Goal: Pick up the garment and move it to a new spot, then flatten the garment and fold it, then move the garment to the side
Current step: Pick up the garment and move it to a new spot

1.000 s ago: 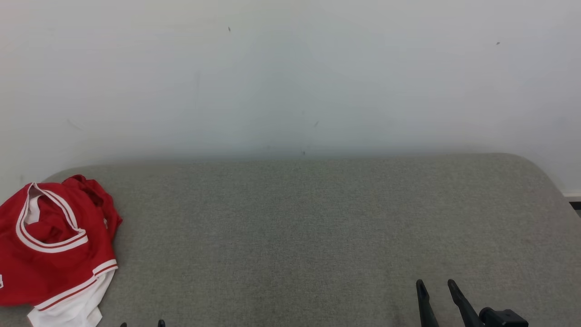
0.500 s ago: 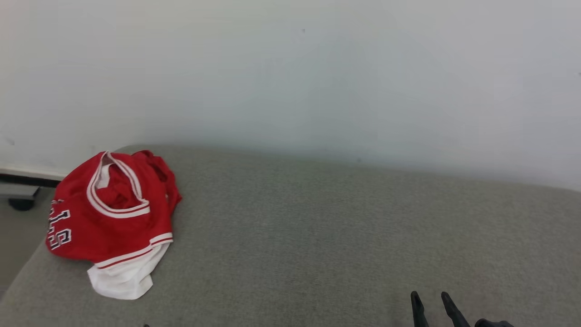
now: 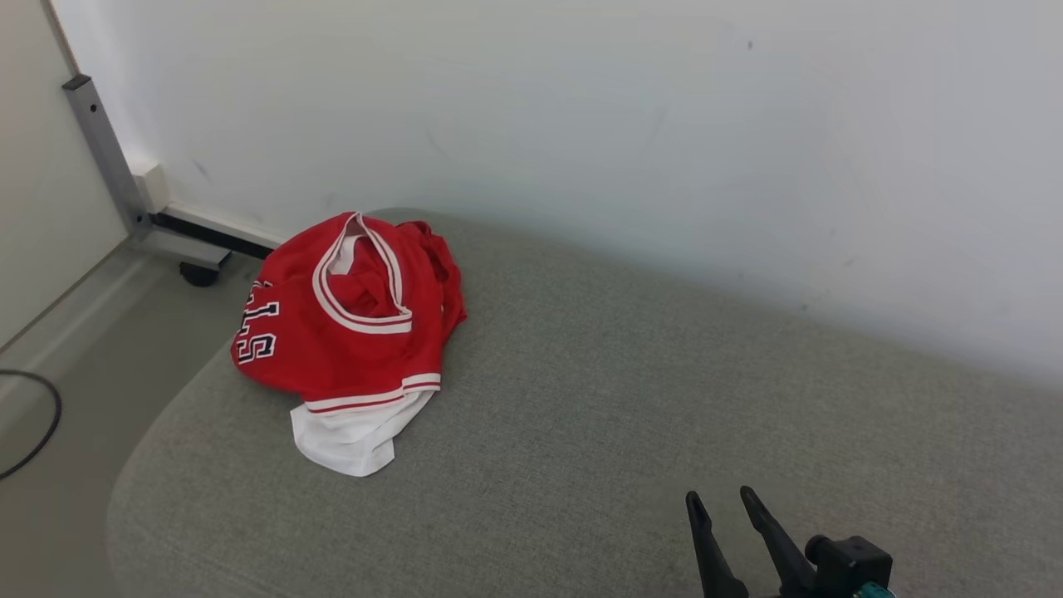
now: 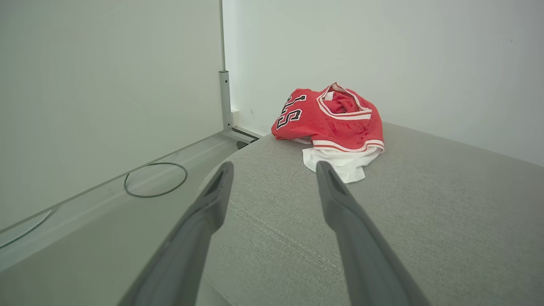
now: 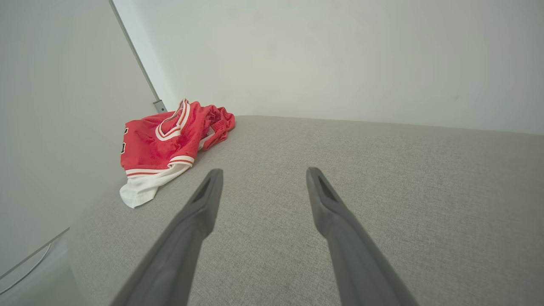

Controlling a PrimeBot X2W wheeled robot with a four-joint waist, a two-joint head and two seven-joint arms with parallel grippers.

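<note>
The garment (image 3: 349, 332) is a red jersey with white trim and dark lettering, crumpled in a heap at the far left end of the grey cushioned surface (image 3: 623, 399). A white layer sticks out from under its near edge. In the left wrist view the garment (image 4: 331, 123) lies ahead and slightly right of my open left gripper (image 4: 274, 166), well apart from it. My right gripper (image 3: 721, 500) stands open near the front of the surface, far to the right of the heap; its wrist view shows the garment (image 5: 165, 144) off to the left of the right gripper (image 5: 263, 172).
A white wall (image 3: 581, 124) runs behind the surface. To the left the surface drops to the floor (image 3: 66, 390), where a black cable (image 3: 37, 423) lies. A grey metal post (image 3: 104, 149) on a caster (image 3: 198, 274) stands at the wall's base.
The head camera has turned left, so the garment now sits nearer the picture's middle and the floor, post and cable have come into view. Both grippers stay open.
</note>
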